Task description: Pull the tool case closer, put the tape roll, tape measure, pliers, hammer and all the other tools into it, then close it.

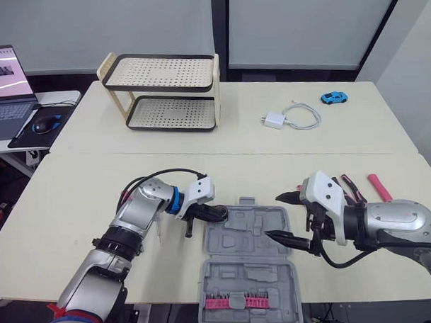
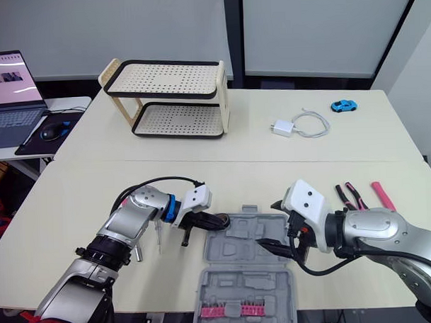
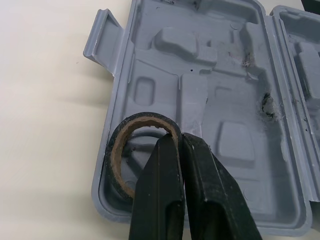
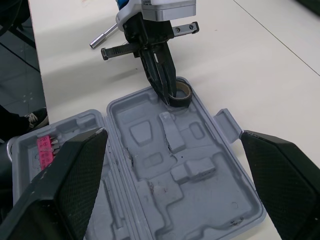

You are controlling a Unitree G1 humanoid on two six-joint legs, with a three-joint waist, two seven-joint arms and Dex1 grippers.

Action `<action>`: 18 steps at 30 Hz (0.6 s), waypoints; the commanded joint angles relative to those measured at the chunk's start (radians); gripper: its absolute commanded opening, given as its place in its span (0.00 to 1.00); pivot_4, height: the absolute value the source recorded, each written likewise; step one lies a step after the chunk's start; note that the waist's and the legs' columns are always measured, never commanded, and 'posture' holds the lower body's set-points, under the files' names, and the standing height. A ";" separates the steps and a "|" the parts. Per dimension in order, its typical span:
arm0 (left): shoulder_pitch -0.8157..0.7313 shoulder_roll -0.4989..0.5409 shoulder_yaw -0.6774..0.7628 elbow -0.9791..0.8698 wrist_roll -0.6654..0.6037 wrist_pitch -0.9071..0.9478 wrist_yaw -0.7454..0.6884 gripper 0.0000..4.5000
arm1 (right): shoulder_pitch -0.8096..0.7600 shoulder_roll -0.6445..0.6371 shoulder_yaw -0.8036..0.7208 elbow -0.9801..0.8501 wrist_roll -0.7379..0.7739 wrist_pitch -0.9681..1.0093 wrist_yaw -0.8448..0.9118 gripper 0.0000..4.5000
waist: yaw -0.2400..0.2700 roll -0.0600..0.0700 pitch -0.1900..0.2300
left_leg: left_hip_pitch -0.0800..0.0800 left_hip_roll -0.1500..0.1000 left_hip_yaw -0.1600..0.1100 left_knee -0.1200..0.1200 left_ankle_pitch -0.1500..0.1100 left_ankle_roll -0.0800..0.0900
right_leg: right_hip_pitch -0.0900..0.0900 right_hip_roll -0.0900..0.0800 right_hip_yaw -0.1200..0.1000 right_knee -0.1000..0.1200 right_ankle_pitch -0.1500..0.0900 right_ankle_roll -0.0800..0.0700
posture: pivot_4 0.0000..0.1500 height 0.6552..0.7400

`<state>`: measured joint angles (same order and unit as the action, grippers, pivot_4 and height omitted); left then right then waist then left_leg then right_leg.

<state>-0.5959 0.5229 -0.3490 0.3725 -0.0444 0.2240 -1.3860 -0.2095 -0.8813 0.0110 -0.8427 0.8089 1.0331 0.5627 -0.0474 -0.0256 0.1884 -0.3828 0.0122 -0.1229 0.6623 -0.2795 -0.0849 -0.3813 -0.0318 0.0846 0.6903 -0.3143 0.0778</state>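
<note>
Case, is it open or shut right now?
Open: both halves of the case lie flat, insides up; the left hand holds tape in one corner.

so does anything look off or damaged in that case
Yes: the case has a ragged dark tear by its hinge-side wall, with scuffing nearby, so the moulding looks broken there. The tape roll sits at the corner rim, not in a recess, pinched by the left jaws.
</note>
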 commanded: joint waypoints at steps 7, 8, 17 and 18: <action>-0.013 0.007 0.028 -0.073 -0.038 0.035 -0.003 0.32 | -0.001 -0.006 -0.028 -0.033 0.007 -0.011 -0.004 1.00 | 0.000 0.000 0.000 | 0.000 0.000 0.000 0.000 0.000 0.000 | 0.000 0.000 0.000 0.000 0.000 0.000 | 1.00 0.94; -0.016 0.011 0.033 -0.086 -0.047 0.043 -0.005 0.38 | 0.000 -0.007 -0.029 -0.033 0.007 -0.011 -0.004 1.00 | 0.000 0.000 0.000 | 0.000 0.000 0.000 0.000 0.000 0.000 | 0.000 0.000 0.000 0.000 0.000 0.000 | 1.00 0.94; -0.005 0.064 0.074 -0.146 -0.100 0.059 -0.020 0.86 | 0.010 -0.007 -0.034 -0.029 -0.001 -0.023 0.000 1.00 | 0.000 0.000 0.000 | 0.000 0.000 0.000 0.000 0.000 0.000 | 0.000 0.000 0.000 0.000 0.000 0.000 | 1.00 0.94; 0.000 0.062 0.079 -0.136 -0.103 0.039 -0.016 0.86 | 0.010 -0.006 -0.031 -0.026 -0.004 -0.026 0.001 1.00 | 0.001 0.000 0.000 | 0.000 0.000 0.000 0.000 0.000 0.000 | 0.000 0.000 0.000 0.000 0.000 0.000 | 1.00 0.94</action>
<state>-0.5983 0.5840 -0.2980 0.2556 -0.1192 0.2793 -1.4052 -0.2030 -0.8816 0.0096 -0.8426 0.8073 1.0303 0.5620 -0.0466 -0.0256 0.1884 -0.3829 0.0122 -0.1231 0.6621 -0.2795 -0.0849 -0.3811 -0.0319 0.0843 0.6896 -0.3144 0.0778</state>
